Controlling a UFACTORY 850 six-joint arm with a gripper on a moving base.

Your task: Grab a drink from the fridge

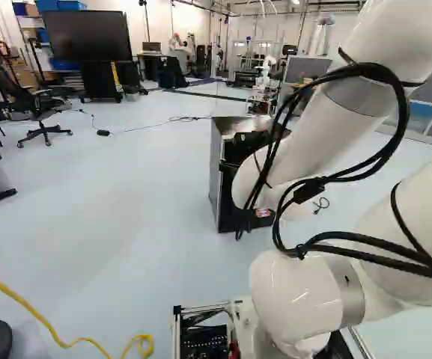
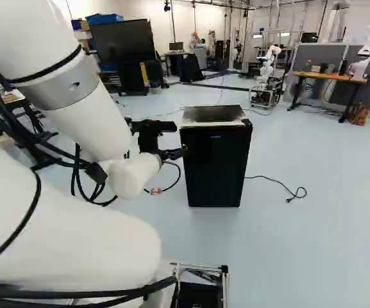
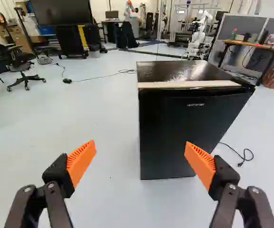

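Observation:
In the right base view my gripper (image 2: 172, 153) is at the left side of the black fridge (image 2: 215, 165), near its upper part; whether they touch there I cannot tell. The wrist view shows the gripper (image 3: 140, 146) open, its orange pads (image 3: 80, 161) wide apart with nothing between them. Ahead of it stands the small fridge (image 3: 186, 126), upright on the floor, its door closed, with a light strip along the front top edge. The left base view shows the fridge (image 1: 217, 176) partly behind my arm. No drink is visible.
A black cable (image 2: 277, 183) lies on the floor beside the fridge. Farther back are a wooden desk (image 2: 329, 77), other robots (image 2: 271, 61), a large screen (image 1: 88, 35) and an office chair (image 3: 25, 71). A yellow cable (image 1: 28, 305) runs near the base.

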